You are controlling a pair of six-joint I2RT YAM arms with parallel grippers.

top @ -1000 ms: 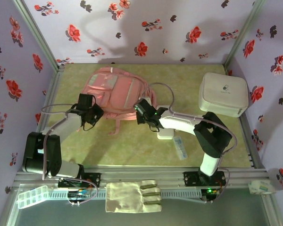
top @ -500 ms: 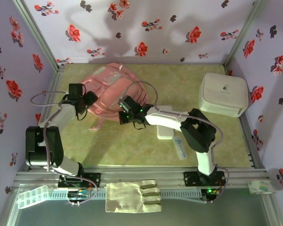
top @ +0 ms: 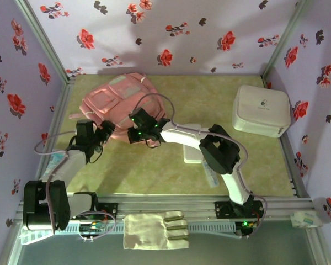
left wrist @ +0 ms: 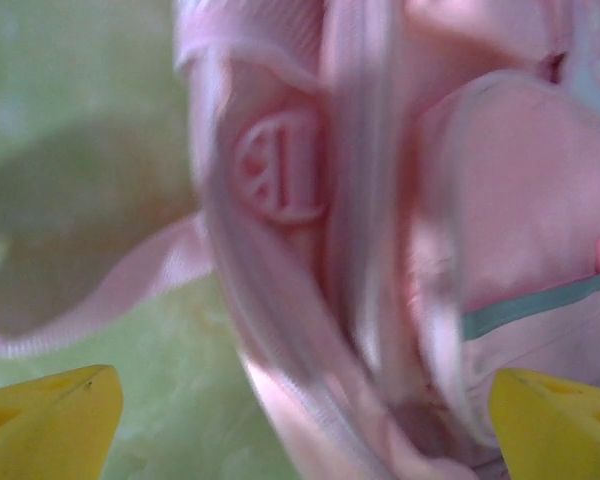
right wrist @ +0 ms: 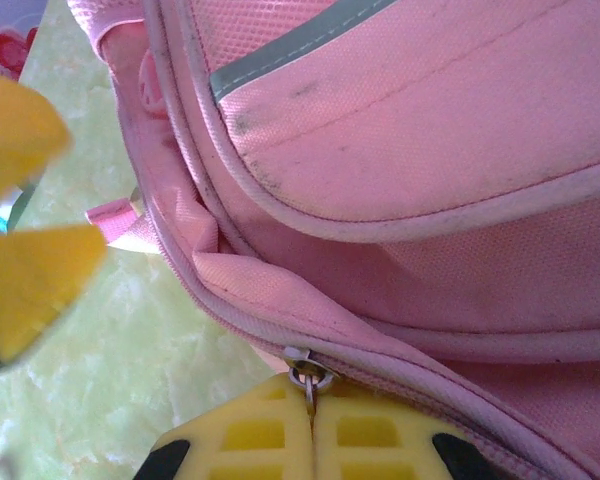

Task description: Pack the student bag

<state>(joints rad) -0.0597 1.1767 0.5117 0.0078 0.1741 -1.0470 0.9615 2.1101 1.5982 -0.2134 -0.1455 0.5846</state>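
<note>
Presently the student bag [top: 121, 99] lies at the far left of the table [top: 220, 94], well apart from the white box [top: 261, 110] at the right. The right gripper [right wrist: 312, 415] is pressed together on the zipper pull [right wrist: 308, 378], while the left gripper [left wrist: 302, 410] stands spread at the bag's side, contact indiscernible in the blur. Judged risk: with the soft bag unanchored, a tug may drag it bodily instead of running the zipper, or the small pull may slip free.

Lilac walls [top: 209, 22] printed with red and dark flowers enclose a pale green marbled tabletop [top: 154, 171].
</note>
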